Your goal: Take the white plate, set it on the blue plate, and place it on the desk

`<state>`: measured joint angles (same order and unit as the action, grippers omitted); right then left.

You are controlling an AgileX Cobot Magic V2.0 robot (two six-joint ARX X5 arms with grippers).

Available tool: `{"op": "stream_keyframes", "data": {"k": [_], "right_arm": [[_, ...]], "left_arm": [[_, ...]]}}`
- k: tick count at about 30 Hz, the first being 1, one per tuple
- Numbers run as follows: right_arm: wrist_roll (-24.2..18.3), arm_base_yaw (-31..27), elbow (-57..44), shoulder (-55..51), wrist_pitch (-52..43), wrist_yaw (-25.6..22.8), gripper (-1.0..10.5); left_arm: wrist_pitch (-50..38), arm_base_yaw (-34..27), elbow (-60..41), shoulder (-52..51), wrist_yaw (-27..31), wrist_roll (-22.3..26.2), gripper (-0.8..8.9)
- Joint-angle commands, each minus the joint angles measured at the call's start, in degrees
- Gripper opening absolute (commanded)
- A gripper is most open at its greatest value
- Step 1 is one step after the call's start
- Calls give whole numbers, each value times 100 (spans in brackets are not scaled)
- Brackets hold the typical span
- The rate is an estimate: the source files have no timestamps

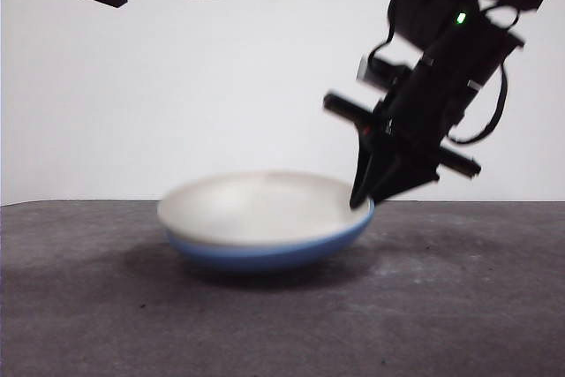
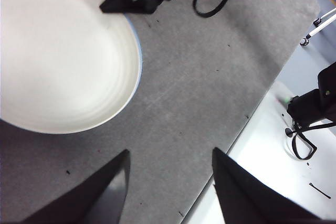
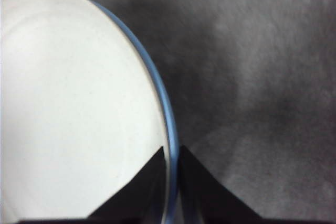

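White plate (image 1: 256, 205) nested in blue plate (image 1: 265, 253), mid-desk (image 1: 459, 306). Right gripper (image 3: 171, 163) nearly closed, both rims pinched between jaws. Left gripper (image 2: 170, 182) held part open, empty, apart. Stacking judged done; next, pair to be lowered onto desk, jaws released.

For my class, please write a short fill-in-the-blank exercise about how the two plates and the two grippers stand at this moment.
1. The white plate lies nested in the ____ plate.
2. The right gripper has its jaws closed on the stacked plates' ____.
3. The left gripper hangs over the desk with its jaws ____.
4. The blue plate is held just above the ____.

Missing words: blue; rim; open; desk
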<state>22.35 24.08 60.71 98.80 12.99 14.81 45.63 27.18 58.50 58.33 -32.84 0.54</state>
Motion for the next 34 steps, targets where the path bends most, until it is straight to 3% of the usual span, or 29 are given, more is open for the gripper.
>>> {"op": "stream_keyframes", "data": {"k": [1,10,14,17,25,34], "right_arm": [[101,35,168,243,-107,9,8],[61,33,177,385,-94,11,22],[63,33,177,385,-28,-7,195],[63,33,177,382,-9,-7,260],[33,33,177,28,81,-146,266],[-586,50,177,-1213,835,-122,266]], "left_arm": [[-22,26,57,20,-17,31,248],[-22,26,57,20,-17,28,248],[-11,26,57,20,-17,26,248],[-15,26,57,20,-17,26,248],[-13,26,57,20,-17,26,248],[-15,26,57,20,-17,28,248]]}}
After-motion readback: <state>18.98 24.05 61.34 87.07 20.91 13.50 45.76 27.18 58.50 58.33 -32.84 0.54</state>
